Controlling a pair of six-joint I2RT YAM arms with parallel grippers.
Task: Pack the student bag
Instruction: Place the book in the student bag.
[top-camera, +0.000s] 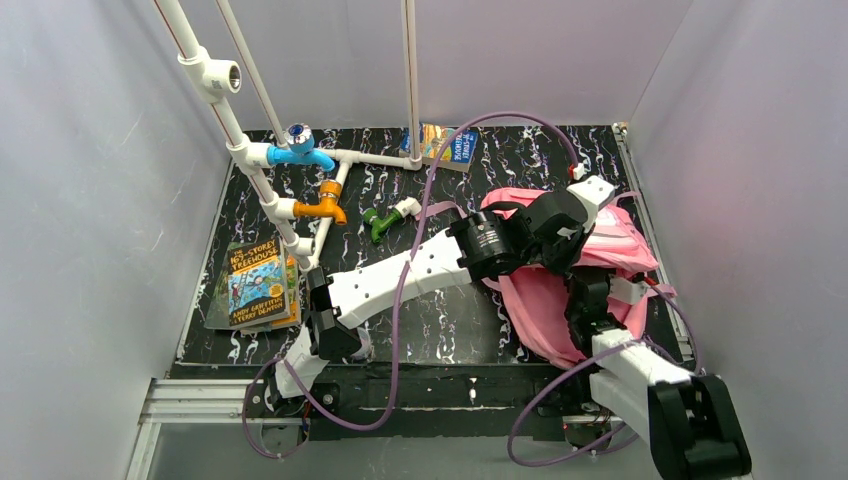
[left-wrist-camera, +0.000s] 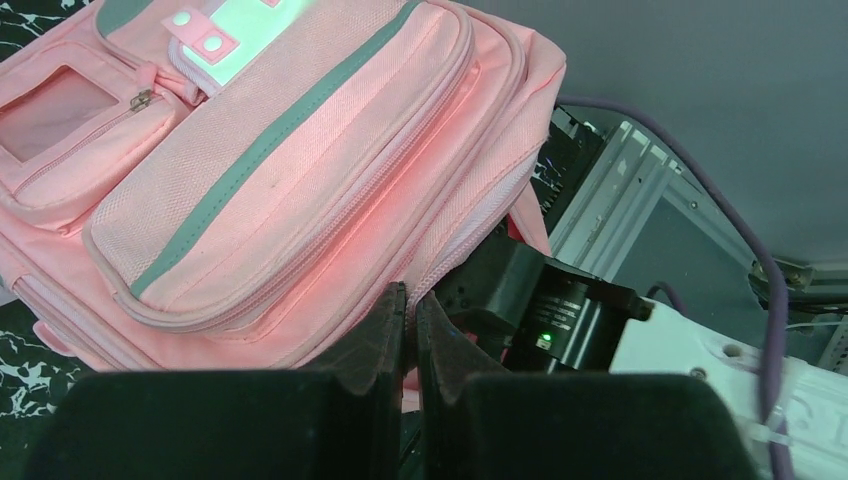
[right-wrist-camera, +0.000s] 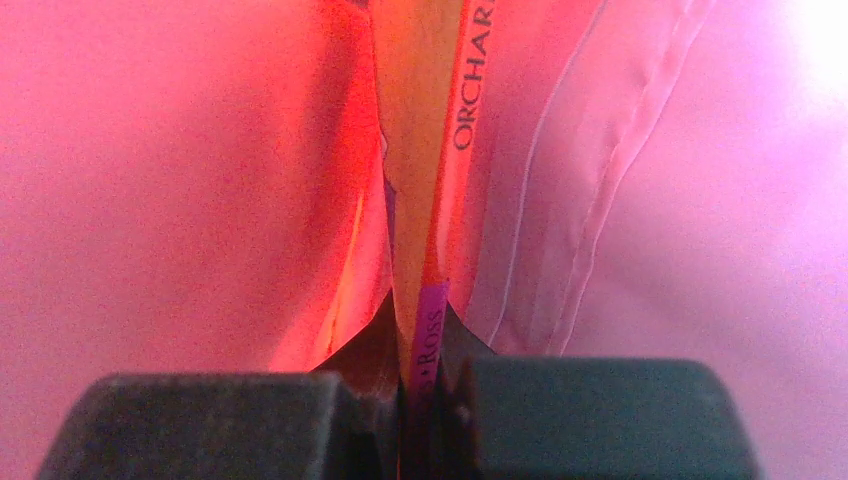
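The pink student bag lies at the right of the black mat. Its grey-trimmed front pockets fill the left wrist view. My left gripper reaches across from the left. Its jaws are shut on the bag's zip edge, with pink fabric between them. My right gripper is pushed into the bag from the near side. In the right wrist view it is shut on the spine of a thin book that stands upright inside the bag, with pink lining all around.
A stack of books lies at the mat's left edge. Another book lies at the back. A white pipe frame carries a blue tap and an orange tap. A green tap lies loose on the mat. White walls stand close on three sides.
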